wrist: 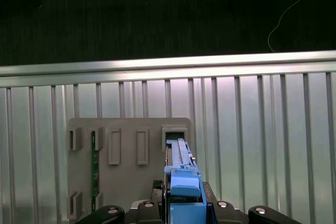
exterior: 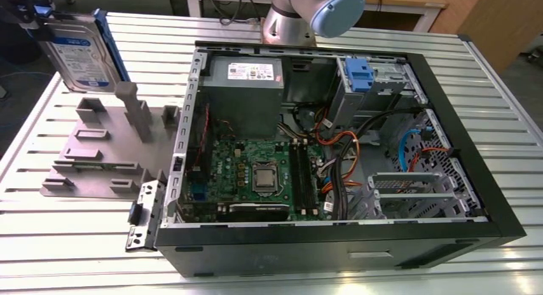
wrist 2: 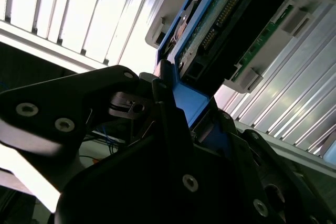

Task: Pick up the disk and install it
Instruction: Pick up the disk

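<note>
Firmly, the gripper (wrist 2: 176,116) was clamped on the disk (exterior: 78,53) at its blue side rail, holding it upright in the air above the grey fixture plate (exterior: 102,158), to the exterior view's left of the open computer case (exterior: 339,149) on the slatted table (exterior: 68,244).

glossy ribbed metal table (exterior: 76,244), blue plastic-railed disk (exterior: 81,53)

The arm (exterior: 287,27) is a smooth silver-grey tube with a rounded pale blue joint cap (exterior: 337,11). In the second wrist view the tool (wrist 2: 176,129) is matte black, its angular plates fastened with small silver screws (wrist 2: 189,182).
</note>
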